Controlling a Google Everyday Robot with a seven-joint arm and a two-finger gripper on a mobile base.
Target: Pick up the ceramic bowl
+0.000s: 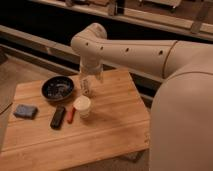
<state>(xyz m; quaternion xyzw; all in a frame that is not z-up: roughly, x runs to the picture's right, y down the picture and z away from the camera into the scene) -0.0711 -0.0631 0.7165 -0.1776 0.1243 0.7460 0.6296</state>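
Above the wooden table (117, 127), the gripper (87, 86) hangs beside the round, glossy dark ceramic bowl (57, 88); grip state unclear.

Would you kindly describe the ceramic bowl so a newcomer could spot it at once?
Start at the wooden table; toward its back left sits the ceramic bowl, just left of the arm's tool. It is round, shallow and dark, wider than the small white cup nearby.
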